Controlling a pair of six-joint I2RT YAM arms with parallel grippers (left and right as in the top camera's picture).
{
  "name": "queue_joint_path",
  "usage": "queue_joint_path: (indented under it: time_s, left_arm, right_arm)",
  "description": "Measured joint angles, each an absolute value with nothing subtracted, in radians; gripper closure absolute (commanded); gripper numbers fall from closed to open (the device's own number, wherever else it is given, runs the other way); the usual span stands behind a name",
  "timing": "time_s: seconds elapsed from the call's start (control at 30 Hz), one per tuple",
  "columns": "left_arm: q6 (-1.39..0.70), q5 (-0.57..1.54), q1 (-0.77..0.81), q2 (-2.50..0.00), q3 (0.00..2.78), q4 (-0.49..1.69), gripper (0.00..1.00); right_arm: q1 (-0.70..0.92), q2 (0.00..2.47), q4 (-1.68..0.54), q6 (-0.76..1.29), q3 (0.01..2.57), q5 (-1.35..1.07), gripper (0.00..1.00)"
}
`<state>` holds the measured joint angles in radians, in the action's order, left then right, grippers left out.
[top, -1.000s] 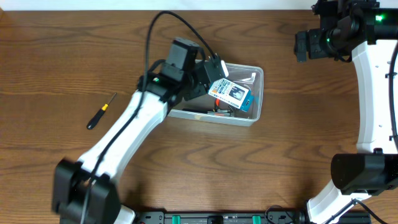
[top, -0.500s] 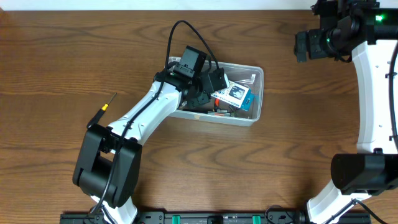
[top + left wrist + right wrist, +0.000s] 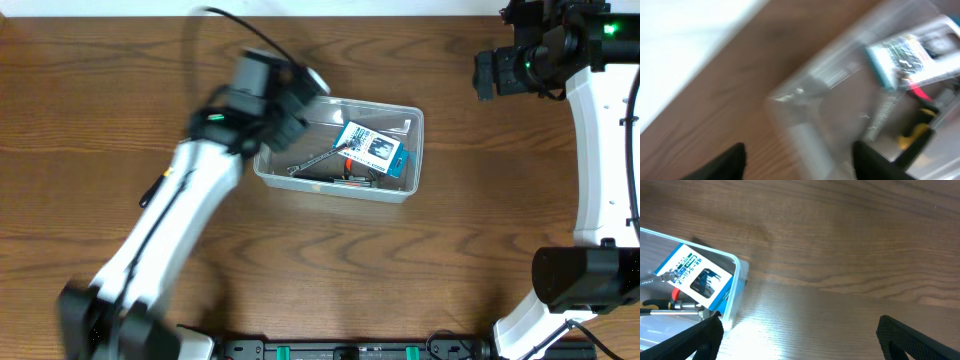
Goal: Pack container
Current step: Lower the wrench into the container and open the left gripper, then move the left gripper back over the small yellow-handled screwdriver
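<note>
Overhead view: the container (image 3: 330,190) sits on the wooden tabletop (image 3: 450,260), about midway between left and right and in the far half. Its long sides run left to right with a slight tilt. It is clear plastic, so its contents show through. A blue-and-white box (image 3: 372,150) lies tilted in the right half. A silver wrench (image 3: 315,160) lies just left of the box. Along the near wall, partly under the box, lies what looks like a screwdriver (image 3: 350,176) with red and yellow on its handle.

The left arm (image 3: 170,220) reaches from the near left corner up to the container's far left corner and is badly blurred. In the left wrist view, also blurred, the left tool (image 3: 802,162) is released. Its two dark fingertips (image 3: 735,160) stand apart with nothing between them, above the container's rounded corner and the bare wood beside it.

The right arm (image 3: 600,150) stands along the right edge, well apart from the container. The right tool (image 3: 802,340) is also released, its fingertips (image 3: 910,335) spread wide over bare wood with nothing between them. In the right wrist view the container's right end, with the box and the screwdriver handle, shows at the left.
</note>
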<state>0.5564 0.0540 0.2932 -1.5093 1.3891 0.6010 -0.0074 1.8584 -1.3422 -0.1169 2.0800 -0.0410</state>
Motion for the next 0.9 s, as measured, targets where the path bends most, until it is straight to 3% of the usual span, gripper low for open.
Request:
queue_joint_path:
  time_s: [0.17, 0.3, 0.5, 0.9]
  left_arm:
    - [0.442, 0.017, 0.057, -1.336, 1.426, 0.806, 0.16]
    - [0.407, -0.001, -0.128, -1.370, 1.422, 0.965, 0.04]
    - [0.457, 0.038, -0.261, -1.539, 1.410, 1.011, 0.03]
    - [0.620, 0.057, -0.281, -1.835, 1.406, 0.991, 0.03]
  right_arm:
    - [-0.007, 1.858, -1.342, -0.117, 2.080, -0.041, 0.01]
    - [-0.007, 1.858, -1.342, -0.117, 2.080, -0.041, 0.01]
    - [-0.007, 1.858, -1.342, -0.118, 2.080, -0.041, 0.01]
    - [-0.007, 1.858, -1.343, -0.121, 2.080, -0.041, 0.01]
